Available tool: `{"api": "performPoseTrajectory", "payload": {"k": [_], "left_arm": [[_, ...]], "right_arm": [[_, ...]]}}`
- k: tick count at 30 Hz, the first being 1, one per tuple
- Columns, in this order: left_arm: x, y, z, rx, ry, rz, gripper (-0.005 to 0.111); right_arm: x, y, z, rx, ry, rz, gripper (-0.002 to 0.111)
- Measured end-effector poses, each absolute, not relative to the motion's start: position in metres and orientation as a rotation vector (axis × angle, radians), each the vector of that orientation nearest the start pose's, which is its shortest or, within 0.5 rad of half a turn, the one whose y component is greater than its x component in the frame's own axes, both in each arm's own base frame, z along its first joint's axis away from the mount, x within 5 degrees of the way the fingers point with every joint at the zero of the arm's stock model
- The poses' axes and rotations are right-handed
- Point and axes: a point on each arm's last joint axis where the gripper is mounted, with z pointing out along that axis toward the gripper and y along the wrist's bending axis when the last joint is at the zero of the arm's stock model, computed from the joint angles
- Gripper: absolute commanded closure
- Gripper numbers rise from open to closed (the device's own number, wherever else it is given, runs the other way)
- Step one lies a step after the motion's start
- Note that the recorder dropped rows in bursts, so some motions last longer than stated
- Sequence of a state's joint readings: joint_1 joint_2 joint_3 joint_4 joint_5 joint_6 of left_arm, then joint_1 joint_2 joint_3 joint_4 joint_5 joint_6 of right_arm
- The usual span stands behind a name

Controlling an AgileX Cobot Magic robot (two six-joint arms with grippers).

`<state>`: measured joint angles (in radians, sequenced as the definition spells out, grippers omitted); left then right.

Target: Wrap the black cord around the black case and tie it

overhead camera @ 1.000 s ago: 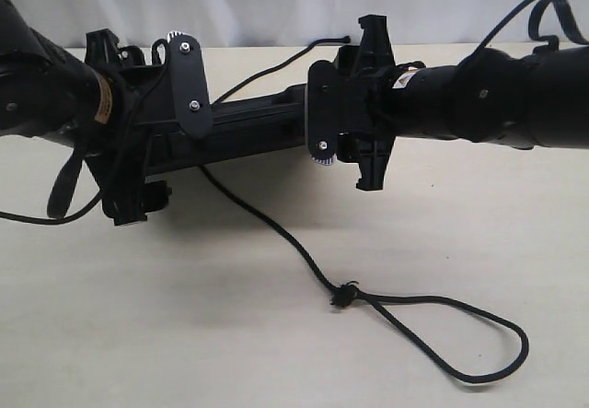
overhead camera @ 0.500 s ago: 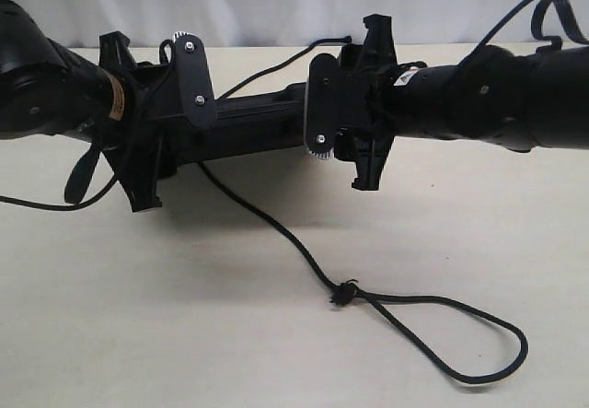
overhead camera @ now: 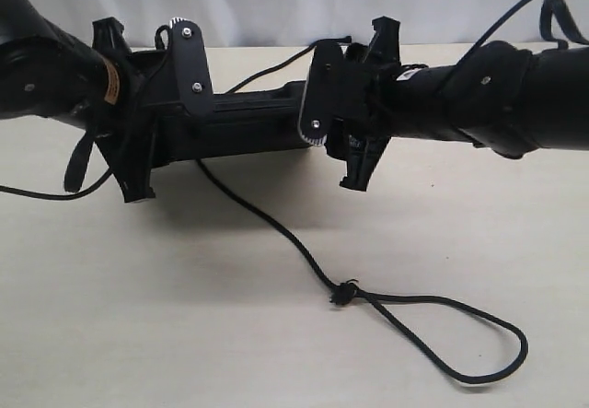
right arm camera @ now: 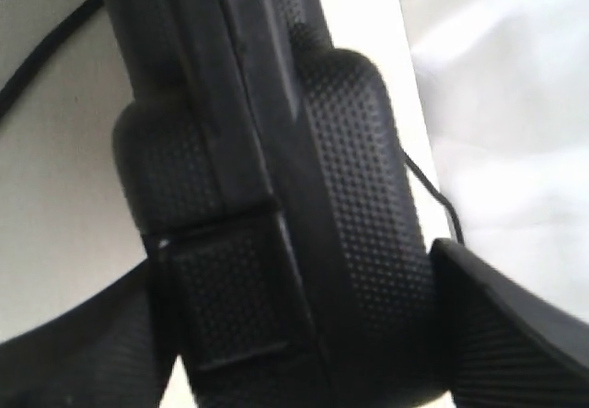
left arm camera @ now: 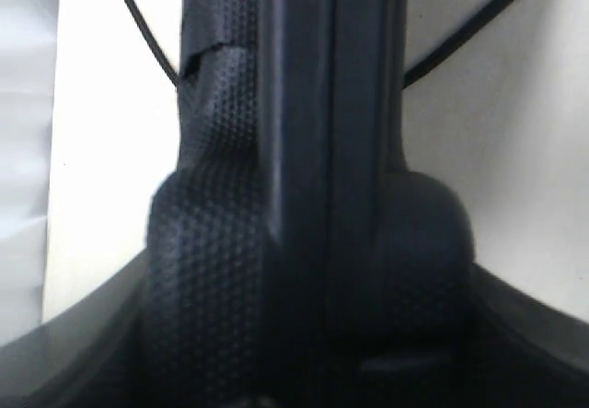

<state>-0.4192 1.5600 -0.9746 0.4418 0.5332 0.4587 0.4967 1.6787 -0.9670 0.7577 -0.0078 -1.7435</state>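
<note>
Left claw (overhead camera: 177, 104) and right claw (overhead camera: 329, 104) each pinched an end of the stiff-looking black case (overhead camera: 253, 122), upper centre, while the limp black cord (overhead camera: 276, 228) below looked easiest grabbed near its knot (overhead camera: 345, 294).

My two arms are thick black tubes. The left arm (overhead camera: 41, 72) wears a small amber label (overhead camera: 110, 87) near the wrist, and the right arm (overhead camera: 497, 95) wears a white label (overhead camera: 405, 75). My left gripper (overhead camera: 184, 104) and right gripper (overhead camera: 322, 104) are matte black, each with a flat, round-ended finger plate (overhead camera: 194, 63) fixed by two silver screws (overhead camera: 187, 30) and tipped with a pale knurled edge (overhead camera: 314, 137). A black strap (overhead camera: 78, 164) and a thin cable (overhead camera: 37, 195) hang off my left side — a thicker black cable (overhead camera: 515, 7) arcs over my right.
</note>
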Motion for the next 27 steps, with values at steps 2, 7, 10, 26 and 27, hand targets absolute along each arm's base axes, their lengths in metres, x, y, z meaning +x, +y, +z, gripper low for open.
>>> {"api": "performPoseTrajectory", "payload": {"k": [2, 7, 10, 26, 27], "left_arm": [[0.295, -0.111, 0.241, 1.421, 2.195, 0.409, 0.107], [0.286, -0.111, 0.249, 1.269, 2.382, 0.261, 0.107], [0.284, -0.112, 0.250, 1.256, 2.402, 0.237, 0.107], [0.261, -0.119, 0.266, 1.172, 2.476, 0.029, 0.107], [0.261, -0.119, 0.266, 1.170, 2.477, 0.026, 0.107]], "right_arm": [[0.313, 0.170, 0.227, -1.381, 1.685, -0.215, 0.037], [0.287, 0.146, 0.306, -0.776, 1.755, -0.013, 0.033], [0.267, 0.131, 0.334, -0.575, 1.740, 0.068, 0.034], [0.228, 0.103, 0.300, -0.421, 1.902, 0.040, 0.070], [0.226, 0.109, 0.300, -0.468, 1.887, 0.112, 0.081]]}}
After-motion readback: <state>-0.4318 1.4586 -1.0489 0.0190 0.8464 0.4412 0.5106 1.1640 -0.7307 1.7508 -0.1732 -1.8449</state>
